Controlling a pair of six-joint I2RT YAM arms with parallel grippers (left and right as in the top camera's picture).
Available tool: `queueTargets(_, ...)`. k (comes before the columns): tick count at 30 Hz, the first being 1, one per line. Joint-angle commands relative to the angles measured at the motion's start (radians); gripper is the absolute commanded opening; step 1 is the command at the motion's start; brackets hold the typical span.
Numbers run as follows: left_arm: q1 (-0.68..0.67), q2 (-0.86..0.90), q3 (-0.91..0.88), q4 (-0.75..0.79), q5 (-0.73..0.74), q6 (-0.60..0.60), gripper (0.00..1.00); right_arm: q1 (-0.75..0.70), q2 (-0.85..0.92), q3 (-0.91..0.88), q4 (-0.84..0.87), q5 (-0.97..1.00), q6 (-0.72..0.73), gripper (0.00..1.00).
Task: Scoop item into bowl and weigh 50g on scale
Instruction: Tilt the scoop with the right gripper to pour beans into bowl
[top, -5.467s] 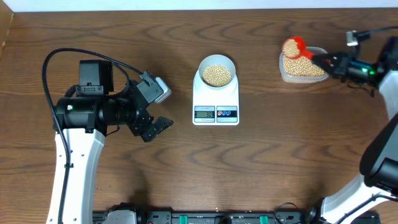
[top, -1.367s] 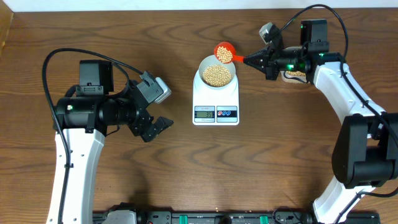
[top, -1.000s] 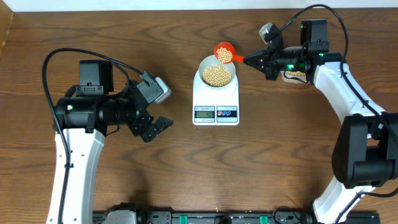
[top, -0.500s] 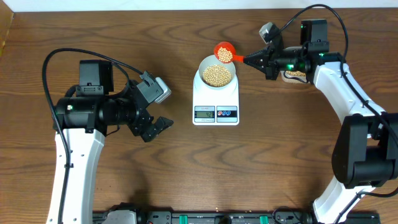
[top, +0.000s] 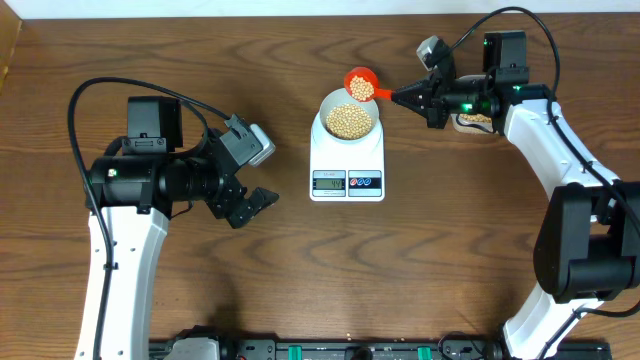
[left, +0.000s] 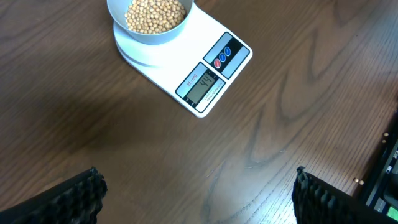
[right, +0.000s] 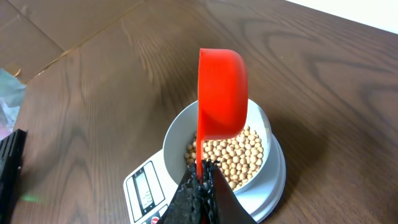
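The bowl (top: 324, 108), filled with beans (top: 349, 121), sits on the far end of the scale (top: 347, 165). The scale lies midway along the table (top: 450, 250), nearer its far edge, with its display turned toward the near edge. The right gripper (right: 200, 186) is clenched on the handle of the red scoop (right: 222, 93), which hangs with beans in it above the bowl's far right rim, while the left gripper (top: 252, 207) is released, its 2 fingers spread wide over bare wood toward the table's left edge, well apart from the scale.
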Motion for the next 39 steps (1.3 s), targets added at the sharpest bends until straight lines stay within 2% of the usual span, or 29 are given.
queueTargets(1, 0.003, 0.006, 0.019, -0.003, -0.005, 0.017, 0.98, 0.008, 0.006, -0.001, 0.002, -0.014, -0.016, 0.01)
queueTargets(18, 0.003, 0.006, 0.019, -0.003, -0.005, 0.017, 0.98, 0.008, 0.008, -0.001, 0.003, 0.025, -0.024, 0.01)
queueTargets(21, 0.003, 0.006, 0.019, -0.003, -0.005, 0.017, 0.98, 0.008, 0.005, -0.001, 0.005, -0.034, -0.023, 0.01)
queueTargets(39, 0.003, 0.006, 0.019, -0.003, -0.005, 0.017, 0.98, 0.008, 0.006, -0.001, -0.001, -0.026, -0.019, 0.01)
